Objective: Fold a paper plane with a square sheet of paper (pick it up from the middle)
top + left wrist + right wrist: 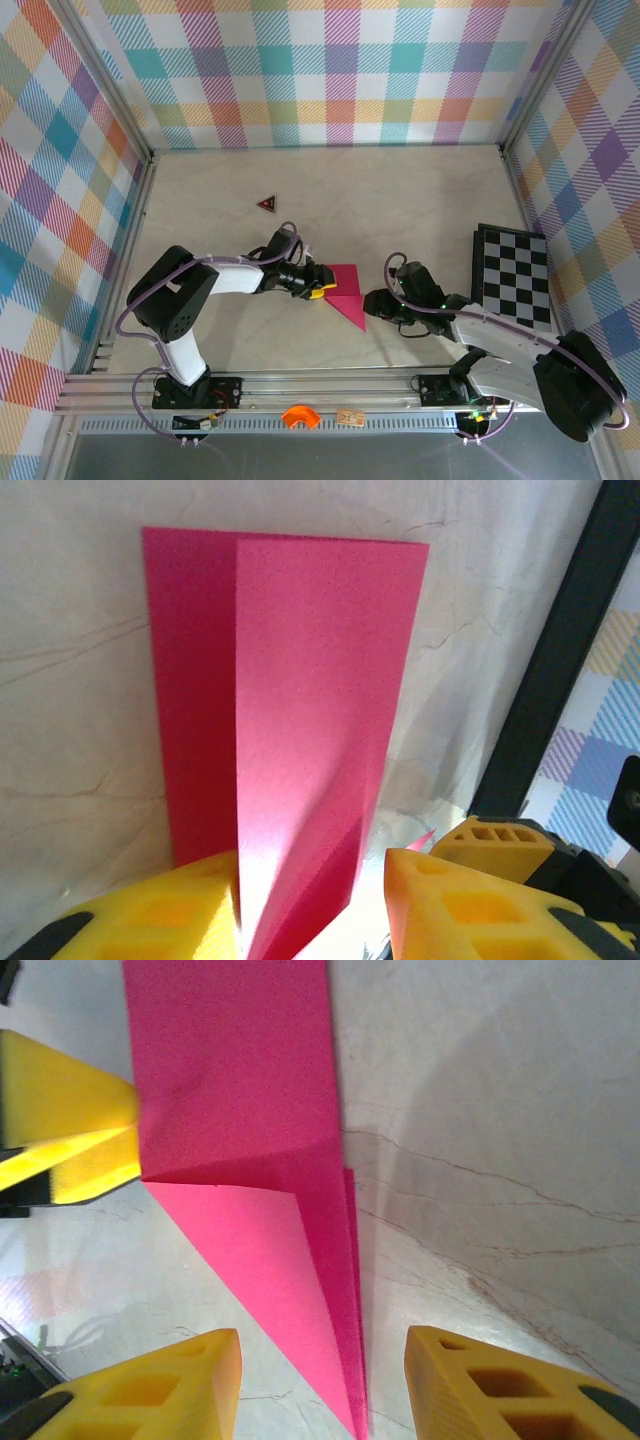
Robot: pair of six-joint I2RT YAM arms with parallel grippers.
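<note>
Straddling the 5 o'clock tip of the pink paper [345, 290], right gripper [320, 1360] stands spread, clear of it. Paper lies part-folded on the table [400, 200]. Left gripper [320, 910] at its 9 o'clock, jaws apart around a raised flap.

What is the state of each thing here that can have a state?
square sheet of paper: partly folded, one end a point, one flap raised.
left gripper: open, one jaw each side of the raised flap.
right gripper: open, straddling the pointed end.
checkerboard: lying flat.
</note>
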